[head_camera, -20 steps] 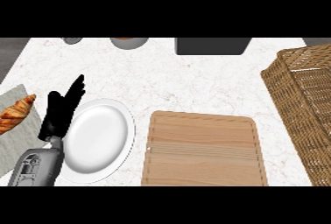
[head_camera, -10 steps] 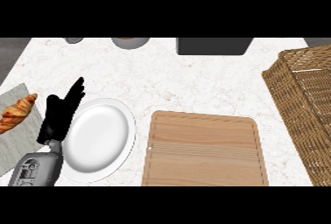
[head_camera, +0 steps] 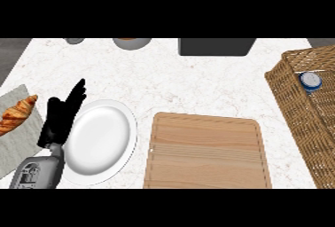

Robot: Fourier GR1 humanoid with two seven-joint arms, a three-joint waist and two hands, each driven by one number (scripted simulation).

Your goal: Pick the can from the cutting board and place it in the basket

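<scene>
Your can (head_camera: 310,81) lies inside the basket (head_camera: 288,84) at the frame's right edge, so the cutting board (head_camera: 207,150) at centre is bare. Your left hand (head_camera: 60,119) rests at left beside the plate (head_camera: 99,141), fingers straight and holding nothing; your right hand is out of frame.

Kitchen, marble counter (head_camera: 196,80), cutting board (head_camera: 206,150), plate (head_camera: 98,142), croissant (head_camera: 16,115)
</scene>
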